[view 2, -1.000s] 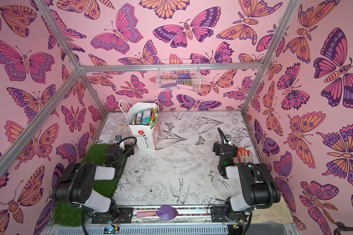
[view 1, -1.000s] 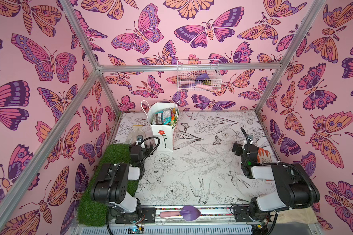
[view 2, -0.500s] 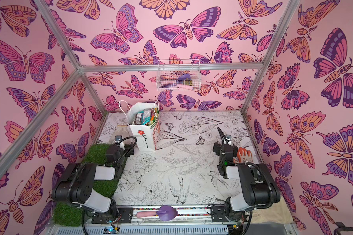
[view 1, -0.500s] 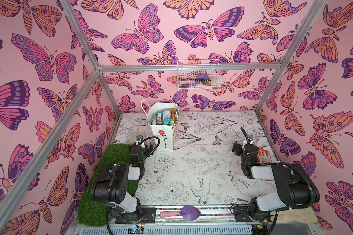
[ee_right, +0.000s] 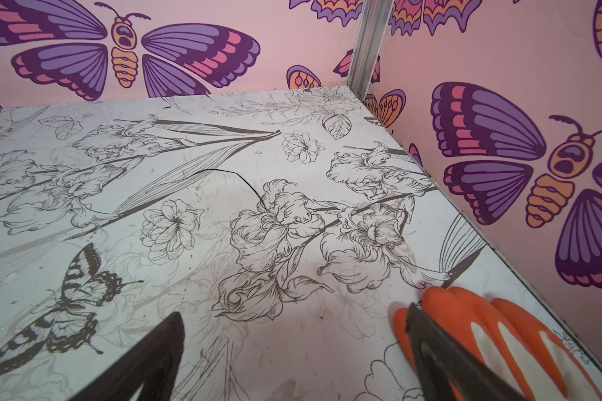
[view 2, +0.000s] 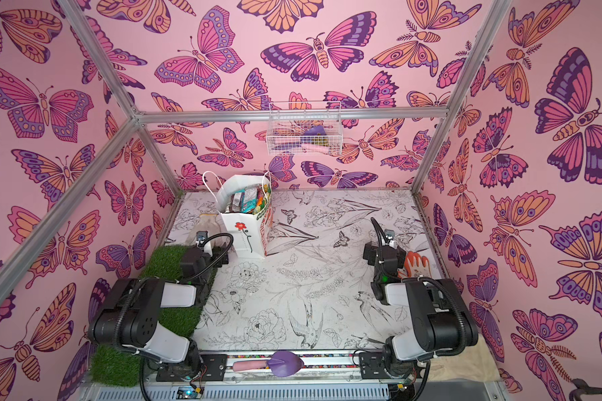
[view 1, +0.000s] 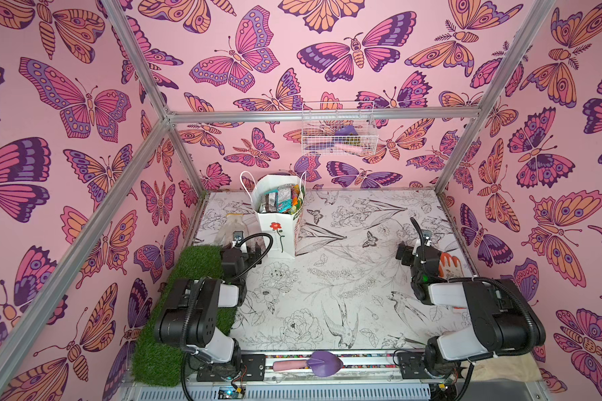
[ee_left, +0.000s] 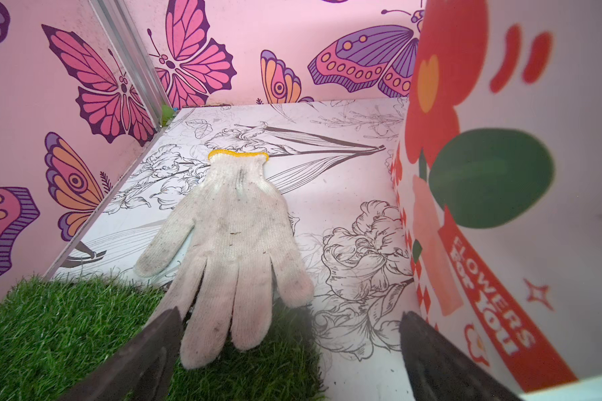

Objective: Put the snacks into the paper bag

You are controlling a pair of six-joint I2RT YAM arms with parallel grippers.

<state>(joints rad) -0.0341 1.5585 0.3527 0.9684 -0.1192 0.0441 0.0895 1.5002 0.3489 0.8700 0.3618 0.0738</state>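
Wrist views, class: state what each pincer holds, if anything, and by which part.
Nothing is held. The left pincer stands open and empty near the white glove; the right pincer stands open and empty beside the orange glove.

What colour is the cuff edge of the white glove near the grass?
Yellow. The cuff edge of the white glove shows best in the left wrist view.

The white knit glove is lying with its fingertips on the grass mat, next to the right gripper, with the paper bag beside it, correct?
Wrong arm: the white knit glove lies by the left gripper, not the right. The left wrist view shows it, fingertips on the grass mat, the paper bag beside it.
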